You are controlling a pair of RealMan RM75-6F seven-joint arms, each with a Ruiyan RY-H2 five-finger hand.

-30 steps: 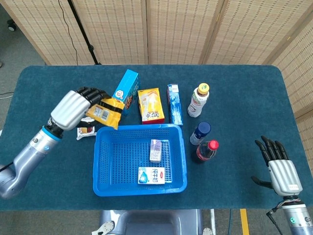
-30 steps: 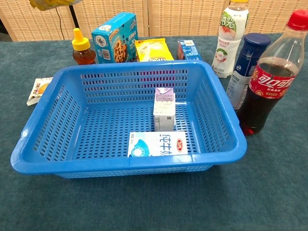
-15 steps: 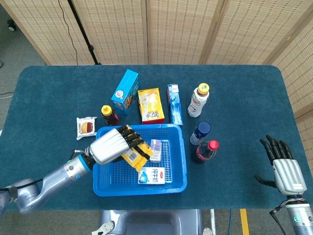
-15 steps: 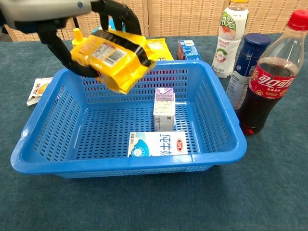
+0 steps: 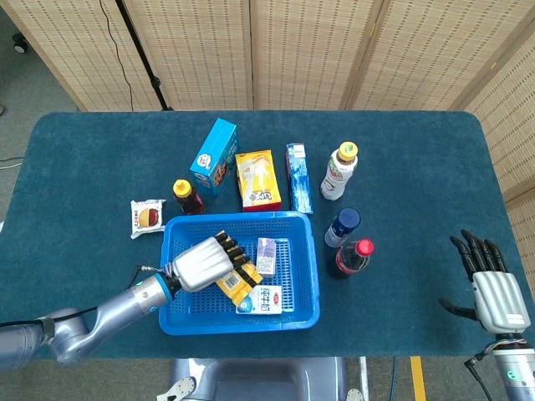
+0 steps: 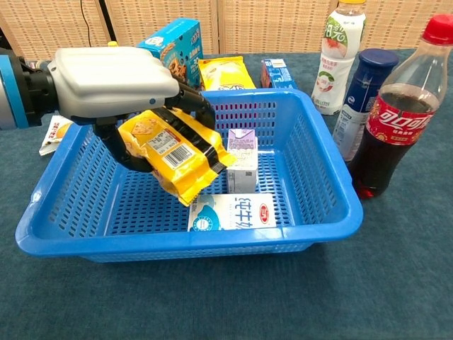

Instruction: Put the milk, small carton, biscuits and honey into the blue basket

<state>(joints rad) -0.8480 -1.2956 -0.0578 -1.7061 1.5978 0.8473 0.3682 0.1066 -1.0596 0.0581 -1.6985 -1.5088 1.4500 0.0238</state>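
While the left robot hand [image 6: 113, 81] gripped the yellow biscuits [image 6: 173, 152] low inside the blue basket [image 6: 318, 177], the milk [image 6: 233, 212] lay flat on its floor beside the small carton [image 6: 242, 164]. Behind the basket on the table [image 5: 401, 159] stood the honey [image 5: 185, 196]. Off at the table's edge, the right robot hand [image 5: 491, 288] hung empty, fingers spread.

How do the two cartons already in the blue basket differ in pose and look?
The milk carton lies flat on its side near the front wall of the blue basket; the small carton lies flat behind it, its end toward the front. The milk carton is white and blue and the longer of the two; the small carton is purplish-white and more compact. Both rest on the basket floor, and neither is held by a hand.
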